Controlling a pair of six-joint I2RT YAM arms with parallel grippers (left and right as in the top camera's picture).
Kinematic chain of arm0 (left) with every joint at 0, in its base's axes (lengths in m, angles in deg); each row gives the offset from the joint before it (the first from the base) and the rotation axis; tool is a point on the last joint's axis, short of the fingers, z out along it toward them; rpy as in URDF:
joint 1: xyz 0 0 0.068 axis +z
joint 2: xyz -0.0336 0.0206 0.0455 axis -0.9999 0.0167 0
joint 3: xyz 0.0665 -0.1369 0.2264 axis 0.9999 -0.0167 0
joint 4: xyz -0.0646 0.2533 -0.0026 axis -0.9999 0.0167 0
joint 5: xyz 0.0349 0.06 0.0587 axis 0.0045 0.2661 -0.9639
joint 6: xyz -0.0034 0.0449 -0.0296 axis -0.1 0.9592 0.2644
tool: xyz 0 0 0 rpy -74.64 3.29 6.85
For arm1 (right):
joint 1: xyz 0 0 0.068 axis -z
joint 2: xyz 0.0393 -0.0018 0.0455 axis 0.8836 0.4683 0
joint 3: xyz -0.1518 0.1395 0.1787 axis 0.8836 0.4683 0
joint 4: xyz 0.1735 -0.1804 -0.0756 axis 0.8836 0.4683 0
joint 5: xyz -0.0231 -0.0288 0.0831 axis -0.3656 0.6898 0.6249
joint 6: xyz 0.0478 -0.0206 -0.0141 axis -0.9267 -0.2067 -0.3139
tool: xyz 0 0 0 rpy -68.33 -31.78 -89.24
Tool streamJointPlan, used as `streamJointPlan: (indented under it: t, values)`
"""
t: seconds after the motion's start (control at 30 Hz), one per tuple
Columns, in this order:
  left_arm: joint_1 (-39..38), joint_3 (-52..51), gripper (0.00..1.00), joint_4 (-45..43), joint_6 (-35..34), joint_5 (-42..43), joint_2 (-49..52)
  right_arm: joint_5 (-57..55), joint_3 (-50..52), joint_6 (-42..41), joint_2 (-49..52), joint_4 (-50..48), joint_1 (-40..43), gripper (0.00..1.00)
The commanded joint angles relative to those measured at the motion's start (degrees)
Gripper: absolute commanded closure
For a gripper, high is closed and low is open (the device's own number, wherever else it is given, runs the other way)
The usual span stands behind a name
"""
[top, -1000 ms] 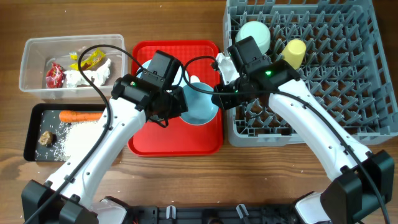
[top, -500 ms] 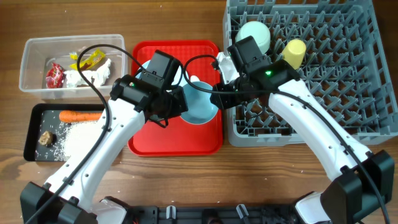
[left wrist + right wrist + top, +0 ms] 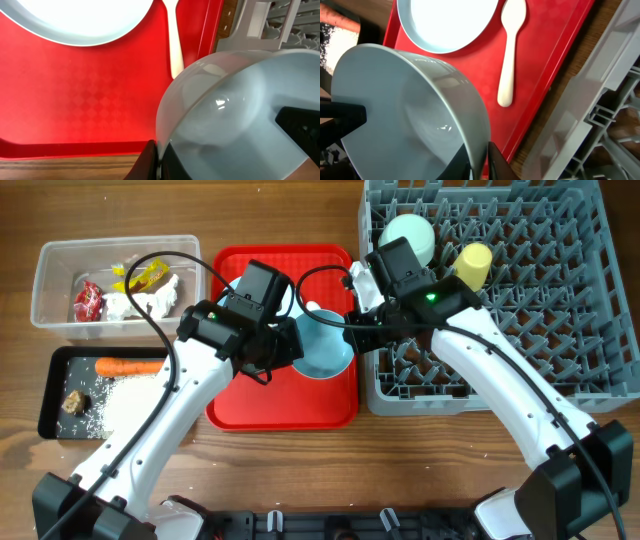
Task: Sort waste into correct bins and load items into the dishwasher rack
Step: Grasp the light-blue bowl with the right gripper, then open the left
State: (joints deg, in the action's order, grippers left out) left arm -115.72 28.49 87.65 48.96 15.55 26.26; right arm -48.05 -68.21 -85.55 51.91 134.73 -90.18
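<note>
**Blue bowl clamped by both arms over red tray**

Rack (image 3: 600,395) sat on the right, with green bowl (image 3: 408,232) and cup (image 3: 474,265) in its far-left corner. Red tray (image 3: 280,405) lay just beside it. Tub (image 3: 45,280) held wrappers (image 3: 88,300) and tissue (image 3: 140,302). Black tray (image 3: 50,395) held carrot (image 3: 130,366) and rice (image 3: 125,405). Blue bowl (image 3: 322,348) hung tilted over the red tray, left gripper (image 3: 157,155) and right gripper (image 3: 480,160) each pinched tight on its rim. Plate (image 3: 447,22) and spoon (image 3: 510,55) lay below it. Wood table (image 3: 300,210).

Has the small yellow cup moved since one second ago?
No. The small yellow cup keeps its spot in the dishwasher rack, beside the pale green bowl.

Wooden table (image 3: 300,210) bears clear tub (image 3: 40,290), black tray (image 3: 47,395), red tray (image 3: 280,405), rack (image 3: 560,330), seemingly flat.
</note>
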Motion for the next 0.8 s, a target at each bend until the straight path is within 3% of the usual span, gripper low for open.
streamJointPlan:
  t: [0.0, 0.33, 0.43, 0.53, 0.6, 0.73, 0.77]
  values:
    - [-0.17, 0.44, 0.96, -0.22, 1.07, 0.98, -1.42, 1.11, 0.46, -0.66, 0.52, -0.24, -0.35, 0.96]
    - [-0.15, 0.44, 0.95, -0.42, 1.07, 1.36, -3.37, 1.09, 0.46, -4.55, 0.52, -5.07, -0.35, 0.96]
    - [-0.04, 0.44, 0.80, -0.63, 1.09, 1.33, -4.79, 1.07, 0.46, -4.50, 0.52, -7.89, -0.33, 0.96]
    - [1.31, 0.44, 0.48, -1.09, 1.09, 1.33, -6.58, 1.05, 0.46, -4.50, 0.52, -10.16, -0.33, 0.96]
    - [2.75, 0.44, 0.37, -1.36, 1.11, 1.33, -7.41, -0.26, 0.46, -4.52, 0.52, -11.52, -0.33, 0.96]
    - [7.54, 0.44, 0.29, -3.32, 1.11, 1.31, -8.39, -13.05, 0.44, -4.17, 0.46, -14.51, 0.00, 0.96]
    - [9.03, 0.44, 0.19, -4.15, 1.07, 1.33, -8.48, -15.56, 0.44, -3.48, 0.33, -15.34, 0.52, 0.96]
